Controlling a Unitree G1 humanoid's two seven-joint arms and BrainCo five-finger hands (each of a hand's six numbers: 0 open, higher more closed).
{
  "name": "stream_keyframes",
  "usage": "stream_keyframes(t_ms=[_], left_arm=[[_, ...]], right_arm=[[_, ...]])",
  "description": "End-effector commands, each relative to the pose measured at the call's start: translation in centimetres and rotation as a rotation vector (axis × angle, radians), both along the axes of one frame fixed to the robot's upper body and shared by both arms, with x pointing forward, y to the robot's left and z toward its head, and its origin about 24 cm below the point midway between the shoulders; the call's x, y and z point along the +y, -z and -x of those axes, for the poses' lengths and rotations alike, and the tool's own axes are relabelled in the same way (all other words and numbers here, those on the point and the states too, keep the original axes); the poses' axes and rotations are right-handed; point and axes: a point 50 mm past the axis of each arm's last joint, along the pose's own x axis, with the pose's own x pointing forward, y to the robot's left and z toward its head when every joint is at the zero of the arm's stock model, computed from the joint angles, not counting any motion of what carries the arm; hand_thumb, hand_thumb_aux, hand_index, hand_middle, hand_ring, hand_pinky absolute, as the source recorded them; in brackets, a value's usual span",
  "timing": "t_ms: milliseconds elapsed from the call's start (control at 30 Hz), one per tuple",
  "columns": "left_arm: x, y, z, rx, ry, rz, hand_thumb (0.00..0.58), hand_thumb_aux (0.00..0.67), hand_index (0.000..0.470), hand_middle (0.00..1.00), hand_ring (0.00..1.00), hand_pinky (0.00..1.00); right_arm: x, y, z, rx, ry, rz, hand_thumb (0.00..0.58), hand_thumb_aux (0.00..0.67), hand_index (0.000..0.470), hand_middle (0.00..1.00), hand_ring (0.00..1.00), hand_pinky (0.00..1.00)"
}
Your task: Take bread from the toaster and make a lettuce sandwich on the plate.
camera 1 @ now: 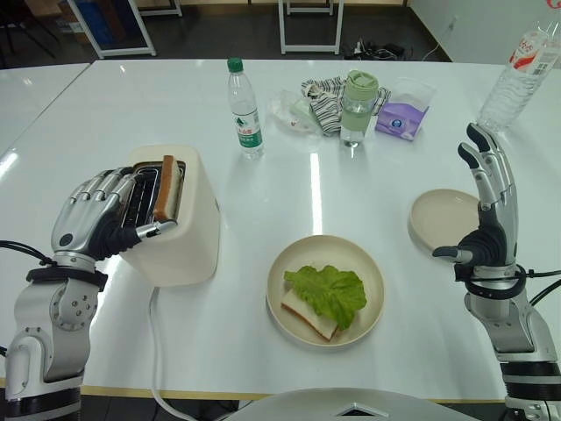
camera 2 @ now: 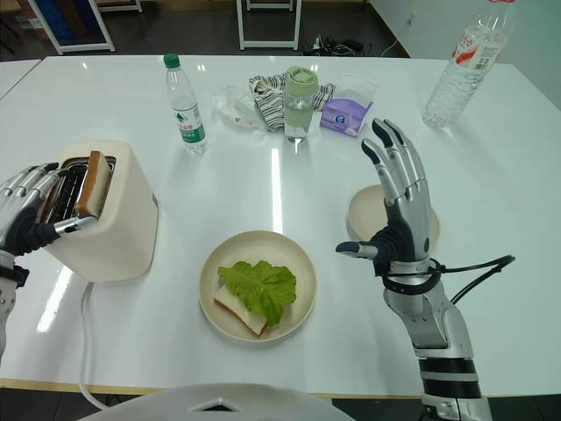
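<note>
Your toaster [camera 1: 180, 237] sits near the table's left edge with a toast slice [camera 1: 166, 189] standing in its slot. Your left hand [camera 1: 92, 215] holds its open fingers over the toaster's top, thumb against the front just below that slice. Your right hand [camera 1: 489, 219] stands upright by the right edge, fingers straight and holding nothing, just beside a small dish [camera 1: 438, 215]. The plate [camera 1: 368, 263] at the middle of the front edge carries a bottom slice [camera 1: 302, 313] with the lettuce [camera 1: 329, 289] laid on it.

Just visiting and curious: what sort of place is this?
Probably a lab or office test room, not a kitchen: a toaster and a plate sit on a long white table among water bottles, with a dark floor behind.
</note>
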Motion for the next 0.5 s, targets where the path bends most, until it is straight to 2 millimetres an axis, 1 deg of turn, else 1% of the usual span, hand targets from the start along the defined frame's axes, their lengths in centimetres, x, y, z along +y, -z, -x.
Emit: stream_keyframes(t_ms=[33, 200, 333, 367, 400, 500], left_arm=[[-1.1, 0.5, 0.1, 0.032, 0.027, 0.029, 0.0, 0.0, 0.0, 0.0, 0.0, 0.0], [-2.2, 1.1, -0.1, 0.059, 0.054, 0.03, 0.0, 0.0, 0.0, 0.0, 0.0, 0.0], [-1.9, 1.9, -0.5, 0.091, 0.026, -0.007, 0.0, 0.0, 0.0, 0.0, 0.0, 0.0], [-1.7, 2.1, -0.6, 0.099, 0.015, -0.014, 0.328, 0.229, 0.16, 0.0, 0.0, 0.0], [-1.3, 2.3, -0.7, 0.103, -0.002, -0.02, 0.58, 0.67, 0.47, 0.0, 0.0, 0.0], [-0.4, 2.5, -0.7, 0.113, -0.046, -0.019, 0.58, 0.67, 0.47, 0.0, 0.0, 0.0]], right_arm=[[0.0, 0.4, 0.1, 0.001, 0.03, 0.033, 0.0, 0.0, 0.0, 0.0, 0.0, 0.0], [-0.2, 0.5, 0.3, -0.008, 0.055, 0.046, 0.0, 0.0, 0.0, 0.0, 0.0, 0.0], [-0.1, 0.7, 0.3, -0.008, 0.061, 0.053, 0.0, 0.0, 0.0, 0.0, 0.0, 0.0], [-0.1, 0.7, 0.4, -0.008, 0.061, 0.053, 0.0, 0.0, 0.0, 0.0, 0.0, 0.0], [-0.2, 0.8, 0.5, -0.008, 0.062, 0.053, 0.0, 0.0, 0.0, 0.0, 0.0, 0.0], [-0.3, 0.8, 0.6, -0.007, 0.066, 0.052, 0.0, 0.0, 0.0, 0.0, 0.0, 0.0]])
